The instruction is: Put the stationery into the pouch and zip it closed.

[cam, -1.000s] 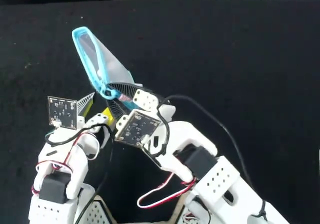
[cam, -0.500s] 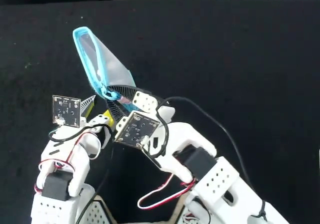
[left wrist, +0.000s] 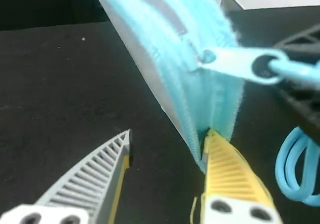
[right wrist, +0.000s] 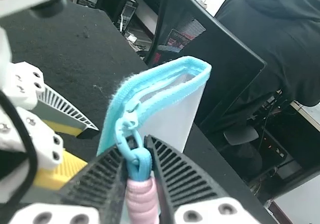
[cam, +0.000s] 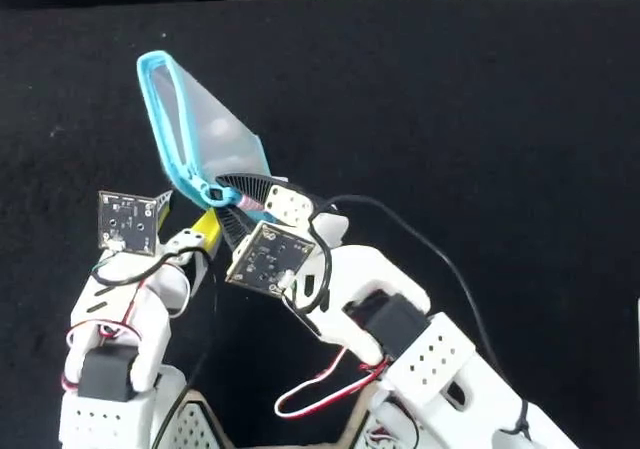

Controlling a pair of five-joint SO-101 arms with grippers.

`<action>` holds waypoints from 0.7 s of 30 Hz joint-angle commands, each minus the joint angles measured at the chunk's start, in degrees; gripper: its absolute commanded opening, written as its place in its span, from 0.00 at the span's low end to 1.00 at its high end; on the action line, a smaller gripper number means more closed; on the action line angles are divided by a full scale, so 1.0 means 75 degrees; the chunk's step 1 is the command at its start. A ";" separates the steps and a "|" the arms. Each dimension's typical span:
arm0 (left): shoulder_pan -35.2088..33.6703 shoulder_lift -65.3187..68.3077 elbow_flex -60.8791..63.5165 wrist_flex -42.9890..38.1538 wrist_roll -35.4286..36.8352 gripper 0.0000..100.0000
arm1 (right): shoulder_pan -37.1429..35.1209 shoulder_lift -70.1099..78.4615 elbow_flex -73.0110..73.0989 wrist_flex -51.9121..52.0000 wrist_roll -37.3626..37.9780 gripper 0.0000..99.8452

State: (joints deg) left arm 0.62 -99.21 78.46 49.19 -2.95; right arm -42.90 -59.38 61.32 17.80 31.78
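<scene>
We are looking at the pouch (cam: 215, 139); it is standing up off the black table (cam: 450, 119), tipped, with its blue edge pointing away from the arms. The right gripper (cam: 240, 197) is squeezing tight on the blue loop (right wrist: 135, 161) that hangs from the zipper pull (right wrist: 125, 126); a pink wrap (right wrist: 140, 199) is sitting between the same black fingers, just under the loop. We are thinking it is holding the loop because that is the handle for sliding the zipper; holding it there is also lifting the pouch up.

The left gripper (left wrist: 168, 134) is partly open; its yellow finger (left wrist: 225, 174) is touching the bottom corner of the pouch, and its grey finger (left wrist: 95, 179) is well apart on the other side, holding nothing. We are guessing it is waiting there so it can pinch that corner; the pouch needs to be held fast at one end, or it is just going to follow the pull.

From above, the blue edge is making a long ring, so the mouth is looking open to us; the zipping is not yet done. The side of the pouch is cloudy; we cannot tell if any stationery is inside.

The two arms are crowding close together by the pouch; a camera board (cam: 127, 222) and a black wire (cam: 420, 234) are near the grippers, and they could be getting in the way of a long pull.
</scene>
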 commanded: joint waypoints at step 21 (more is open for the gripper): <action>0.0721 -0.0047 -0.0967 0.0551 0.1735 0.24 | 0.0105 -0.0088 -0.0053 0.0023 -0.0070 0.01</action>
State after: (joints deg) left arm 5.27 -99.21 73.01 54.55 9.27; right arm -42.90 -59.38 61.32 17.80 31.78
